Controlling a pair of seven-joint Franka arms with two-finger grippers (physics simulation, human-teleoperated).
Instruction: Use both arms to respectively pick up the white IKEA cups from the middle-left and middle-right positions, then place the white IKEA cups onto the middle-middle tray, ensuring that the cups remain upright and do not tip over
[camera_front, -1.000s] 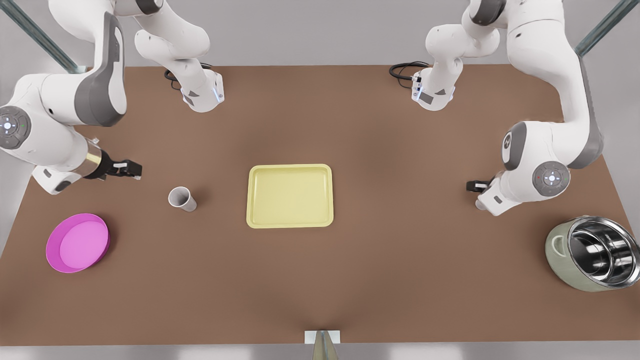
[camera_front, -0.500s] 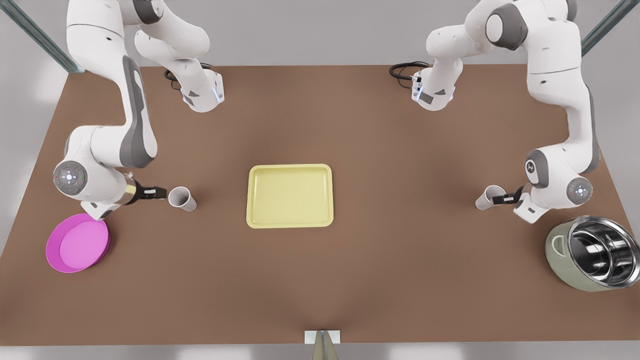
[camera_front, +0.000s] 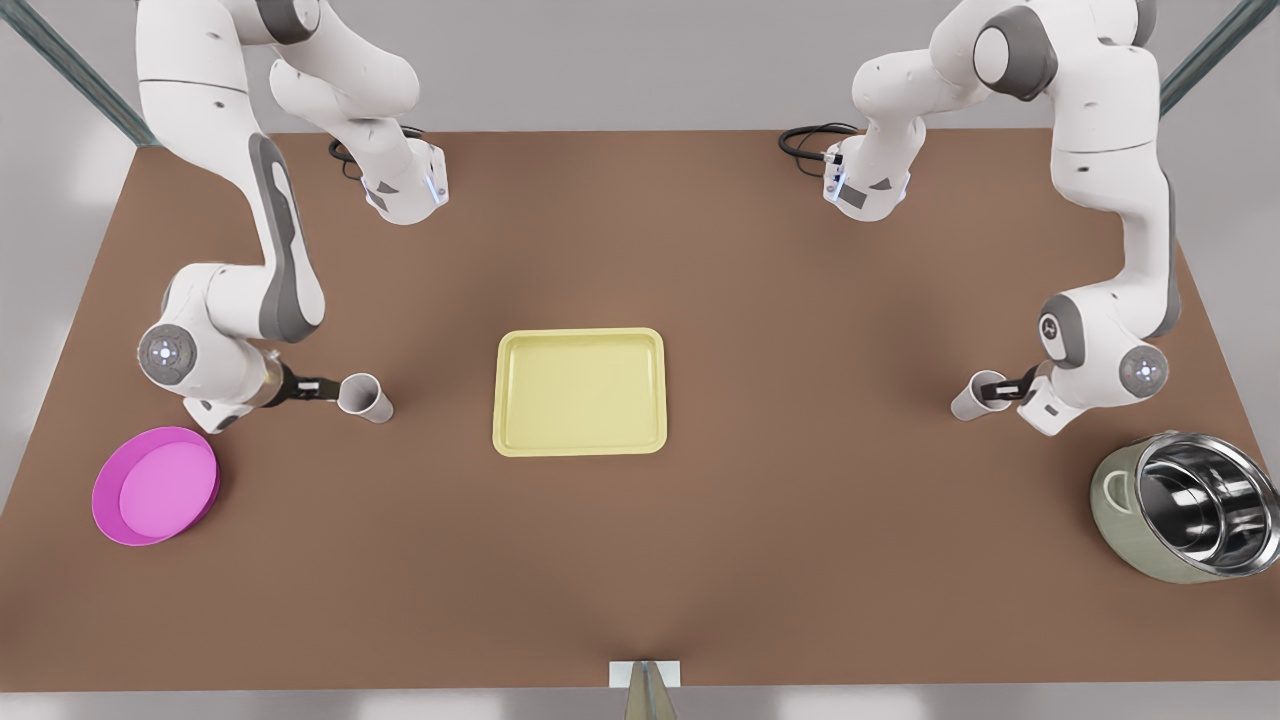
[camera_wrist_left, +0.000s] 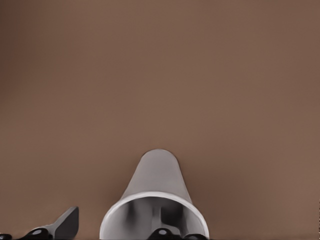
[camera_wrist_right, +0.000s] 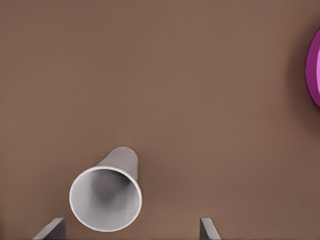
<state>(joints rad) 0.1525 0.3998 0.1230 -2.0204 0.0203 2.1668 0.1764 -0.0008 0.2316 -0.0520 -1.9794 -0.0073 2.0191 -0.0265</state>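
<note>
Two white cups stand upright on the brown table, either side of the yellow tray (camera_front: 580, 392). At the cup on the front view's left (camera_front: 365, 398) my right gripper (camera_front: 318, 385) is open and level with the rim. In the right wrist view this cup (camera_wrist_right: 105, 200) sits just ahead of that gripper (camera_wrist_right: 132, 223), between the lines of its fingers. My left gripper (camera_front: 1003, 391) is at the cup on the front view's right (camera_front: 972, 398). It is open and straddles the cup's wall (camera_wrist_left: 155, 175): one finger is inside, the other outside (camera_wrist_left: 119, 223).
A magenta dish (camera_front: 155, 485) lies near the front view's left edge, close in front of the right arm, and shows in the right wrist view (camera_wrist_right: 315, 65). A steel-lined grey-green pot (camera_front: 1185, 505) stands at the right, near the left arm's wrist. Black cables lie at the table's back edge.
Both arms swung down, the right one inward and the left one outward. The right gripper moved from well short of its cup up to the rim. The left gripper moved onto its cup's rim.
</note>
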